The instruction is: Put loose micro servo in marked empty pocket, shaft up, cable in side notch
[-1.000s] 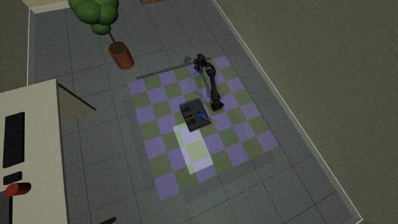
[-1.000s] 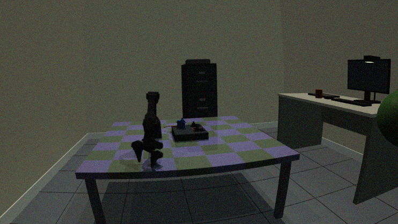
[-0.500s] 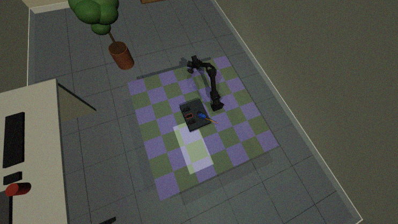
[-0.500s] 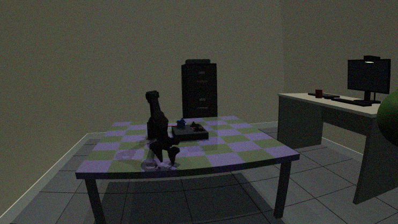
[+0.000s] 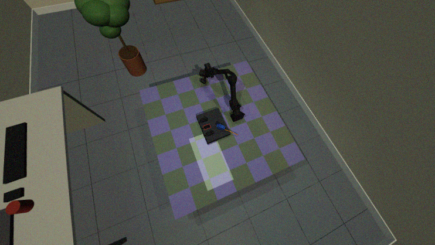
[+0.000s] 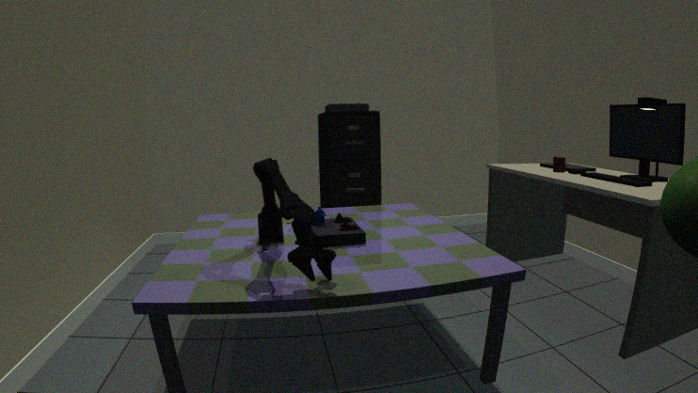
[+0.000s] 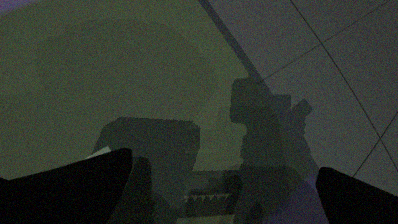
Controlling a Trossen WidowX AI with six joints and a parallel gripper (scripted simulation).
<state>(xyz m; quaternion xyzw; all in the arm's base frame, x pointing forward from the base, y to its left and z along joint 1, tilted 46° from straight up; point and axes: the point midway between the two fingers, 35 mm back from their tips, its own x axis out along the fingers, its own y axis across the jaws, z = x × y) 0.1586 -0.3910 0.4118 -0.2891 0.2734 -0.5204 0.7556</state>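
Note:
The loose blue micro servo (image 5: 220,126) (image 6: 319,217) rests on the dark deck (image 5: 217,136) (image 6: 341,239), on the side nearer the arm's base. Its orange cable (image 5: 233,132) runs out past the deck's edge. Which way its shaft points is too small to tell. The red-outlined pocket (image 5: 203,127) is empty, on the deck's other side from the base. My gripper (image 6: 322,279) (image 7: 226,168) is open and empty, fingers pointing down above the table's edge area, well away from the servo and deck. The side notch cannot be made out.
Dark raised parts (image 5: 203,119) (image 5: 208,133) sit on both sides of the pocket. The arm's base (image 5: 237,116) (image 6: 270,229) stands close beside the deck. A checkered table (image 5: 258,169) (image 6: 395,277) carries both. A potted plant (image 5: 133,62) and a desk (image 5: 45,121) (image 6: 610,186) stand apart.

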